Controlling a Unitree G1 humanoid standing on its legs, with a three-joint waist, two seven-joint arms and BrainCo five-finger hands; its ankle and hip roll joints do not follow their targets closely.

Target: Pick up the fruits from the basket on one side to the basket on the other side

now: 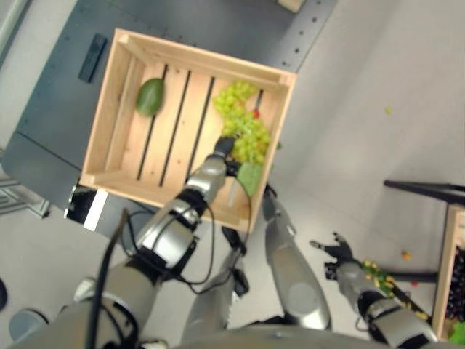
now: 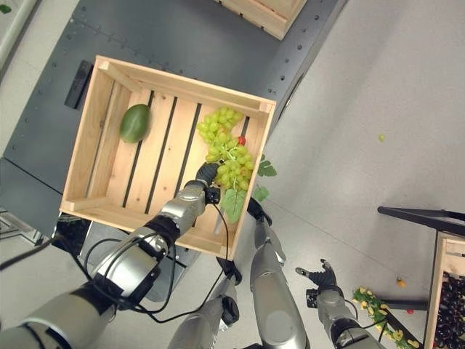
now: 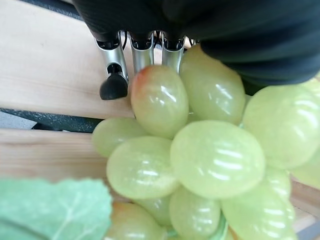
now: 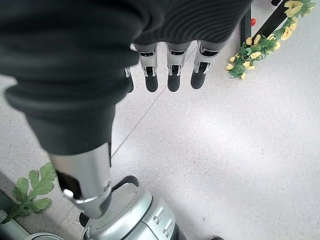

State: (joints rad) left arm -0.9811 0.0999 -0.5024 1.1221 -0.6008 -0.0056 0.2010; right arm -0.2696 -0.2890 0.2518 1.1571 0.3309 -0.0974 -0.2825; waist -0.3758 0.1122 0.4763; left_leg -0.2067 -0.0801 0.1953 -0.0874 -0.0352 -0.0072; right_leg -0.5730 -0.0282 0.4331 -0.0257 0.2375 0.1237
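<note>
Wooden crate (image 2: pixel 87 138), left wrist view: fingers (image 3: pixel 114 70) touching grapes (image 3: pixel 215 157)

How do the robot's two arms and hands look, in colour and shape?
Both arms are silver-grey, rounded segments. Each hand, the left hand and the right hand, has silver fingers with dark tips, under a dark ribbed cover reaching the wrist.
</note>
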